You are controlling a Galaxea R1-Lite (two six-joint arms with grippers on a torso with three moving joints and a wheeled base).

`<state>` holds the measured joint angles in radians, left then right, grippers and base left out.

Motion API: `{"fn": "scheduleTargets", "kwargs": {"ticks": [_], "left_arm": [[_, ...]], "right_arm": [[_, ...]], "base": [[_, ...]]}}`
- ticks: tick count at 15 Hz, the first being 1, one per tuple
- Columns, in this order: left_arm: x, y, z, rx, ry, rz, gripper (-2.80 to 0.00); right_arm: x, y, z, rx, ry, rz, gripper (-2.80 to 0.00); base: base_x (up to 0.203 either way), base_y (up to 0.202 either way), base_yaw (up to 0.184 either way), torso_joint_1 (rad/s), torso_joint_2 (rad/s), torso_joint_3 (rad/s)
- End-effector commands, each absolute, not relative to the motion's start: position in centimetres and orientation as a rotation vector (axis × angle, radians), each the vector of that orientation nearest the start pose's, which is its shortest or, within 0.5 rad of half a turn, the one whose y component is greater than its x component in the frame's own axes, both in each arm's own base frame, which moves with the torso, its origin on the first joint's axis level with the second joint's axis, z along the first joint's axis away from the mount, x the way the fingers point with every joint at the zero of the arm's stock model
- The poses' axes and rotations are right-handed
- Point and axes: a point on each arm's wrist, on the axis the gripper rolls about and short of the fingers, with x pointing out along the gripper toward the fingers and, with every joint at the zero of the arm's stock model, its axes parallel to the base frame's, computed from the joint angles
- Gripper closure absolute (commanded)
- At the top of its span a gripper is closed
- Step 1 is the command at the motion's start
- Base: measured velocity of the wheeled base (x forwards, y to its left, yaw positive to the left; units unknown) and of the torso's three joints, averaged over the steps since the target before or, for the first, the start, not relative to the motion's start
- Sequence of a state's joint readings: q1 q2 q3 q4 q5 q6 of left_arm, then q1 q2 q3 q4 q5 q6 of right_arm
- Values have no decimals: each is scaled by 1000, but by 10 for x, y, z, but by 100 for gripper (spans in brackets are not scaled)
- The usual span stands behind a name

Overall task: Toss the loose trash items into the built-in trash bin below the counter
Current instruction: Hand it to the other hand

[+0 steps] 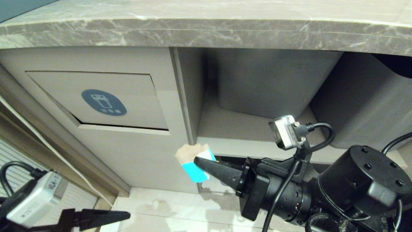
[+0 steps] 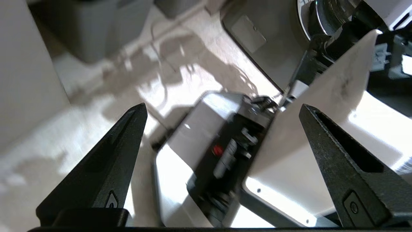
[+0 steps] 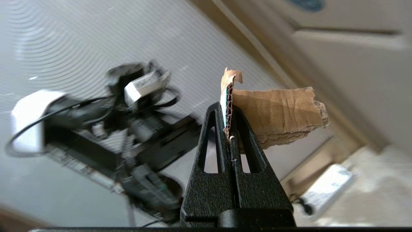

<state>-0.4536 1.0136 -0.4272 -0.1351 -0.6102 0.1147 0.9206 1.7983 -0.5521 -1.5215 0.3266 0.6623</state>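
Right claw clamped on a teal-edged cardboard scrap; left claw wide apart, empty.

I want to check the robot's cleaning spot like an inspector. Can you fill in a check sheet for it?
Surface: grey marble counter, top barely in view.
Job's things: cardboard scrap with teal face; bin flap closed, blue sticker.
Clutter: loose white cable at left.
Grippers: right gripper shut on the scrap, right of the flap and lower; left gripper open, empty, low at left.
Cables: black cables on both wrist cameras.
Surroundings: pale tiled floor, open grey cabinet recess.
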Motion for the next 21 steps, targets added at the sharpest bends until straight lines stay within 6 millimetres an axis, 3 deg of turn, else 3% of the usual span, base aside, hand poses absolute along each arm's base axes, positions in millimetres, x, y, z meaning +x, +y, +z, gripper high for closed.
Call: {"fn": "scheduleTargets", "kwargs": {"ticks": [1,4,10,16,21], "left_arm": [[114,-74,175,113,375,-1103,-280],[137,-85,172,261,264,-1098,-280],[166,-100,178,482,47,-1066,-280],[166,-122,197,496,-56,-1140,-280],[156,-134,201,495,-81,-1195,-280]], "right_arm": [[165,239,180,667,148,1324,0],[151,248,179,668,176,1378,0],[149,250,175,662,195,1381,0],[143,254,165,648,241,1394,0],[143,256,164,646,242,1395,0]], "base": [[0,0,0,0,0,0],[0,0,0,0,0,0],[0,0,0,0,0,0],[0,0,0,0,0,0],[0,0,0,0,0,0]]}}
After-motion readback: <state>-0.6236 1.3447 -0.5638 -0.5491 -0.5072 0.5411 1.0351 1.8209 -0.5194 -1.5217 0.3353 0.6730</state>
